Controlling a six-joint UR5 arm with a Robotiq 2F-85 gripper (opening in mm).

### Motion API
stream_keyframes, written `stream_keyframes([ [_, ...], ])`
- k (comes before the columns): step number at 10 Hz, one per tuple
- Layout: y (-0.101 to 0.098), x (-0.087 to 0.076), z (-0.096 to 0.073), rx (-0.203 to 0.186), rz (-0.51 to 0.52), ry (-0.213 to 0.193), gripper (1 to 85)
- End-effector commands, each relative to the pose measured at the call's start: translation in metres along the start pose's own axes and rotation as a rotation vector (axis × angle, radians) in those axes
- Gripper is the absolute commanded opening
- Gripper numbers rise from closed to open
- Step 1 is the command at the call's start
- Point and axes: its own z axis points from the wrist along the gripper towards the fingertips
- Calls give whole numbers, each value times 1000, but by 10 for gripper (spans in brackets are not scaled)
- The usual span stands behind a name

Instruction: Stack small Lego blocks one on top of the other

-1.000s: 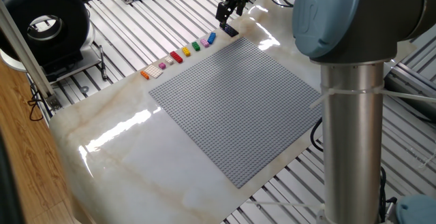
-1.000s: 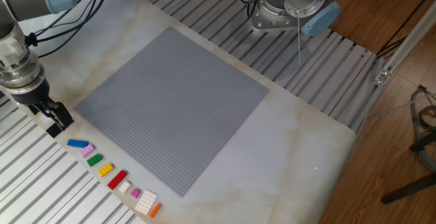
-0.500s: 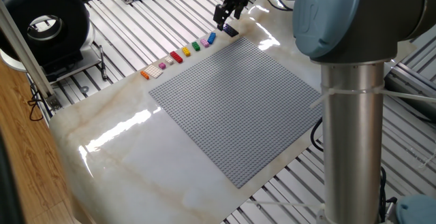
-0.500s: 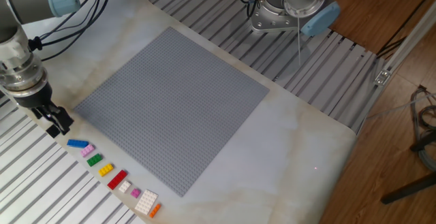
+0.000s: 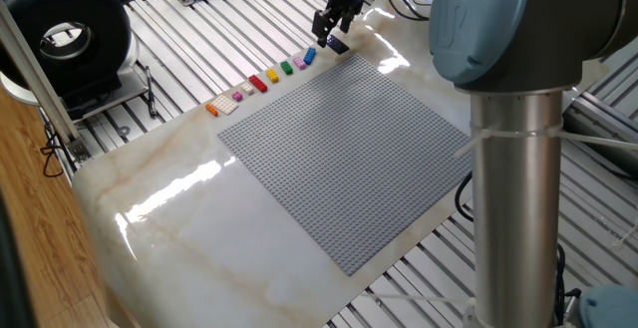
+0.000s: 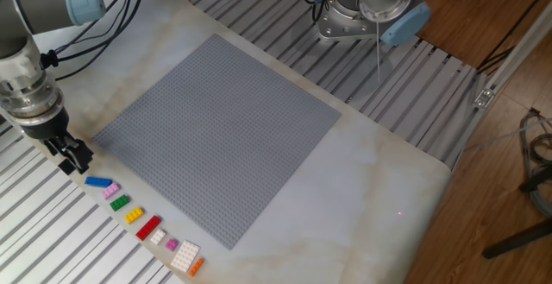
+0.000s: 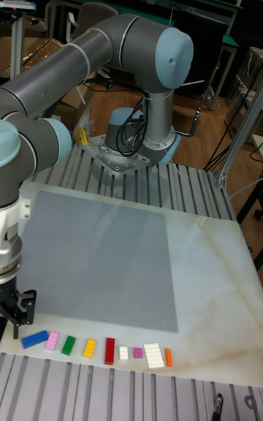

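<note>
— What's on the tabletop (image 6: 379, 172)?

— Mostly the big grey baseplate (image 6: 216, 133), flat on the marble. Past one edge of it lies a row of small Lego blocks: blue brick (image 7: 34, 339), pink brick (image 7: 52, 341), green brick (image 7: 69, 345), yellow brick (image 7: 90, 348), red brick (image 7: 109, 351), some white ones, and an orange brick (image 7: 169, 357) at the far end.

— And the arm?

— Its hand (image 6: 72, 155) hangs low at the blue end of the row, just beside the baseplate's corner. The fingers are wide open and empty, barely clear of the tabletop.
</note>
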Motion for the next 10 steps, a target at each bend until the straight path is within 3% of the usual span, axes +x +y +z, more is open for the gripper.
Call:
stream_keyframes([
  [1, 1, 1, 1, -14, 15, -5, 663],
  [10, 0, 4, 5, -16, 14, -13, 520],
])
